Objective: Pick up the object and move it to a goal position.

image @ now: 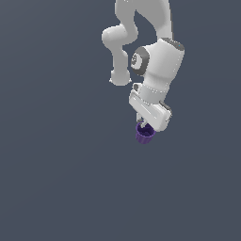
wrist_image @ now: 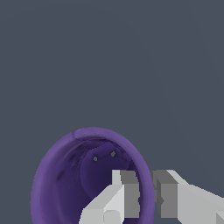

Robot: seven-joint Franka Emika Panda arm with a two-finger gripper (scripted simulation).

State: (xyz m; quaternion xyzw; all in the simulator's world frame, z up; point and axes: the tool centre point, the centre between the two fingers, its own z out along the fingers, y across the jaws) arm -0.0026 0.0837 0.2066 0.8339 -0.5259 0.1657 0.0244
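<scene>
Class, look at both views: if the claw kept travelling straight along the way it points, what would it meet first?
The purple cup: the claw already straddles its rim, one finger inside, so probably the cup's inner bottom.

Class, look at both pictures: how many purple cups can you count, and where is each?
1. The purple cup hangs just below the claw in the exterior view. The wrist view shows the same cup, one finger inside its rim and the other outside. None seem hidden.

No readable text, labels, brands, numbers or signs in either view.
</scene>
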